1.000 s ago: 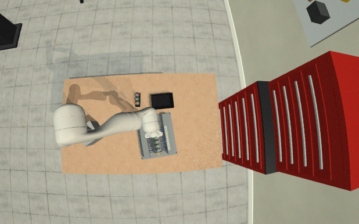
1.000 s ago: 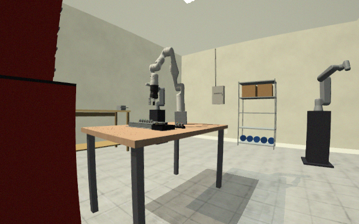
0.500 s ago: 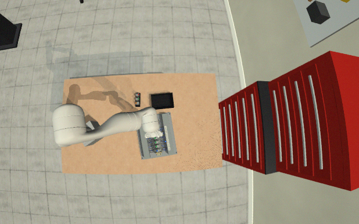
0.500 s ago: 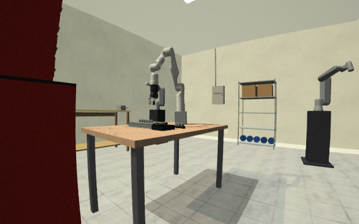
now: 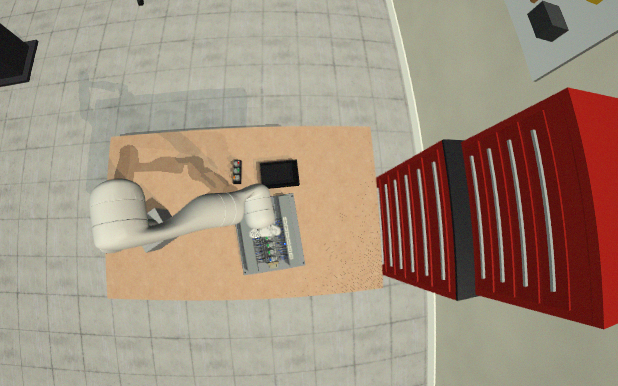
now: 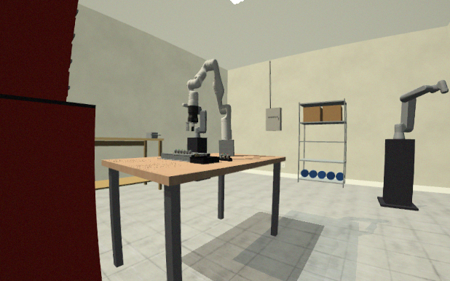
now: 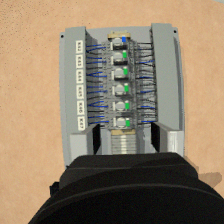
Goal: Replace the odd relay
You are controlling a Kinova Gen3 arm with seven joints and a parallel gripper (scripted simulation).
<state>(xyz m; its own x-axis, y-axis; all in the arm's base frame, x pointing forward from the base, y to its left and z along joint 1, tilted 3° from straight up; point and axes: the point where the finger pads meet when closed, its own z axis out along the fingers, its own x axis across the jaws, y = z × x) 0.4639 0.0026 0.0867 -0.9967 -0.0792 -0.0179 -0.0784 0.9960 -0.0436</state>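
Blue-buttoned relay (image 7: 121, 40) occupies the rack's (image 7: 70, 100) far end socket, beyond five green-buttoned relays (image 7: 121, 90). Gripper (image 6: 192, 127) hovers above the rack, fingers spread, holding nothing.

Matt wood-look table top (image 5: 336, 210), grey plastic-looking rack (image 7: 71, 100), glossy red cabinet (image 5: 556, 210)

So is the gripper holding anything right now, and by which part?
Nothing. The gripper is open and empty, hanging above the relay rack.
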